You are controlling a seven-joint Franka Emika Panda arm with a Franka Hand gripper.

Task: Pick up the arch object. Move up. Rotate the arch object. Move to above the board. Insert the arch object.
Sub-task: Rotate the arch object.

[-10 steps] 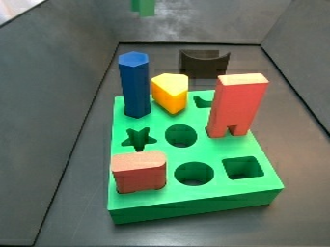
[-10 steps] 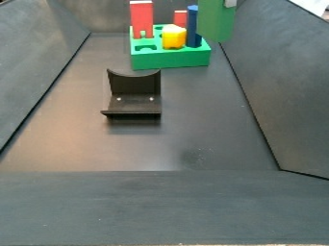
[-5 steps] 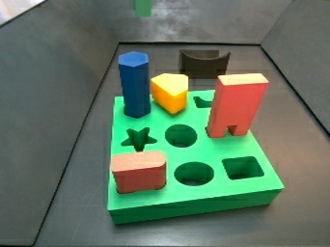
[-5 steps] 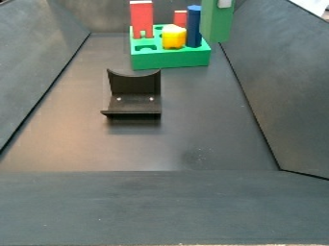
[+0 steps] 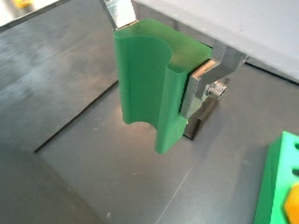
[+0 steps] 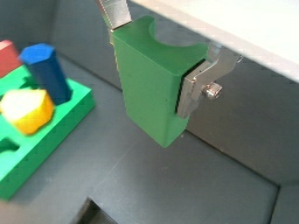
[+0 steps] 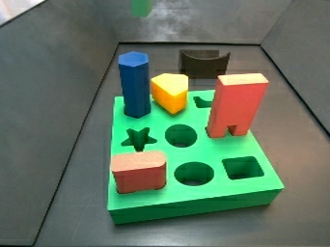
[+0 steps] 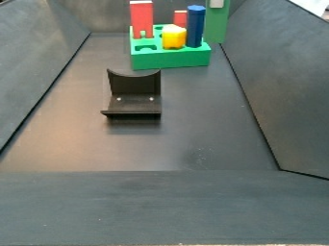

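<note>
Gripping the plain mid-green arch object (image 5: 149, 83) between its flat silver fingers (image 5: 201, 72), the claw (image 5: 163, 39) holds the piece well above the dark surface (image 5: 82, 188), clenched on its two narrow sides in both wrist views; the curved notch of the arch object (image 6: 155, 74) faces sideways. In both side views only the lower end of the arch object (image 7: 141, 8) shows, at the upper edge of the picture, hanging high and apart from everything below. The thick bright-green square board (image 7: 264, 193) lies flat on the surface, with star, round and square cut-outs open on its face. Standing in the board are a tall red block with a notched foot (image 7: 238, 104), a blue hexagonal column (image 7: 134, 85), a yellow wedge-like block (image 7: 171, 93) and a low salmon-pink block (image 7: 138, 173). A black block with a curved notch (image 7: 202, 63) sits on the surface just behind the board. In a side view, the dark L-shaped fixture (image 8: 133, 94) stands on the surface, well apart from the board (image 8: 174, 59).
</note>
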